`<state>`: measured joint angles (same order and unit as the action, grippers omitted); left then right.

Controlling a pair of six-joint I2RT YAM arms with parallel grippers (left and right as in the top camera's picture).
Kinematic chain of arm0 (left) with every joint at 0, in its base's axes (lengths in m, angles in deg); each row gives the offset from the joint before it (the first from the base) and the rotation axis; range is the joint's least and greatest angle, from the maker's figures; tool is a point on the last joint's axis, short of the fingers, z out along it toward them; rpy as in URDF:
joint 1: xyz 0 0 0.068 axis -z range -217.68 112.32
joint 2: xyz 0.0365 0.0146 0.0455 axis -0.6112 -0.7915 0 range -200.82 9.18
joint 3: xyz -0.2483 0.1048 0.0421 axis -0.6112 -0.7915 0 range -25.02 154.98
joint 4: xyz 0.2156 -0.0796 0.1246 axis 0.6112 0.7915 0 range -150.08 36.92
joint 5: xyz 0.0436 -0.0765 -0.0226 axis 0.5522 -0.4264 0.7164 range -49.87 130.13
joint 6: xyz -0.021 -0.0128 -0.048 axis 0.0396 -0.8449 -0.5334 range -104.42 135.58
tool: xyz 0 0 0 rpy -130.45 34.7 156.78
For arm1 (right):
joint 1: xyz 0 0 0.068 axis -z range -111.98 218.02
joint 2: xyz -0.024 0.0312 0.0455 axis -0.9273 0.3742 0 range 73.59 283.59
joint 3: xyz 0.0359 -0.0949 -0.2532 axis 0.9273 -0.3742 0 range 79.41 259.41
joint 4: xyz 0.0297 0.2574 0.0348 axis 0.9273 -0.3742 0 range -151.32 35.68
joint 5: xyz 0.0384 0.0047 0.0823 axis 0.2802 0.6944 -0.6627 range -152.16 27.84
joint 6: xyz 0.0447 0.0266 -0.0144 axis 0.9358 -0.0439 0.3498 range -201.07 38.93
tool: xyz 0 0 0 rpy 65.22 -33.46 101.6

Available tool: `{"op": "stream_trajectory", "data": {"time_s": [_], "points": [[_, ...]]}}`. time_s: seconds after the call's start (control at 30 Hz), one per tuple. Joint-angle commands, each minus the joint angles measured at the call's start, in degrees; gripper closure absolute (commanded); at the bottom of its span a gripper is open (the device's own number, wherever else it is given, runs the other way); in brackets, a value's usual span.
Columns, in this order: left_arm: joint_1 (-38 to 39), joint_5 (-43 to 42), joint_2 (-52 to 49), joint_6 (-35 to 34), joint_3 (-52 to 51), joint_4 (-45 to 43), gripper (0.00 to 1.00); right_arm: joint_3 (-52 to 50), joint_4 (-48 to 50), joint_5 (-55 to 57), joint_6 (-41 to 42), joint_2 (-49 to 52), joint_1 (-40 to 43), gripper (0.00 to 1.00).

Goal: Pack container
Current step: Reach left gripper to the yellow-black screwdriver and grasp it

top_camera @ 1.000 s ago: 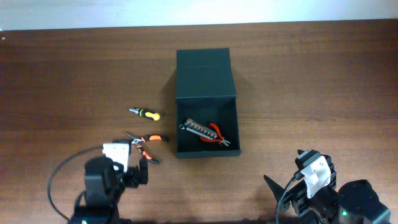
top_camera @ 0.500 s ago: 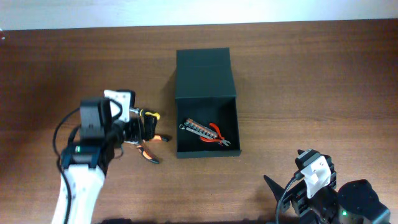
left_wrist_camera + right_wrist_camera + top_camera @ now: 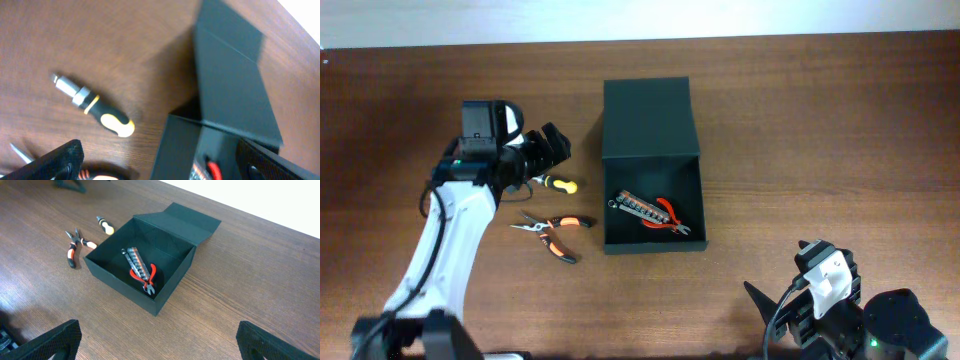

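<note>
— What has shifted since half a second ago?
— The left gripper (image 3: 556, 155) has swung from over the orange-and-black pliers (image 3: 552, 228) to just beyond the screwdriver (image 3: 552, 182). Its jaws are spread wide and hold nothing.
— And the container (image 3: 650, 178)?
— It sits mid-table and open, with its lid (image 3: 647, 118) folded back behind it. Inside, red-handled pliers (image 3: 670, 216) touch a silver tool (image 3: 632, 208) I can't name.
— Does the left wrist see in?
— Barely. The box is cut off at the bottom edge, with only a red sliver showing. The right wrist view shows the whole interior.
— The right gripper (image 3: 159, 337)?
— Its fingers are parted and empty, well apart from the box at the near side of the table (image 3: 820, 130). Overhead it is largely in view.
</note>
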<state>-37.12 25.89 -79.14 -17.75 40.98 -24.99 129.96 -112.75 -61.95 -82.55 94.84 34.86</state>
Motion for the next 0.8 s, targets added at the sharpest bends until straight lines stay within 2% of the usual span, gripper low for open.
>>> {"op": "stream_trajectory", "data": {"time_s": [0.0,0.1,0.27,0.77], "points": [[0.04,2.51,-3.39,-17.2,0.76,0.74,0.01,-0.02,0.17,0.68,0.72,-0.15,-0.2,0.01],[0.81,2.8,-5.68,-23.54,0.76,1.86,0.01,-0.02,0.2,0.68,0.72,-0.15,-0.2,0.01],[2.86,4.33,-9.75,-28.65,0.76,1.79,0.01,-0.02,0.17,0.68,0.72,-0.15,-0.2,0.01],[3.78,4.07,-19.34,-32.02,0.81,1.79,0.01,-0.02,0.2,0.68,0.72,-0.15,-0.2,0.01]]}}
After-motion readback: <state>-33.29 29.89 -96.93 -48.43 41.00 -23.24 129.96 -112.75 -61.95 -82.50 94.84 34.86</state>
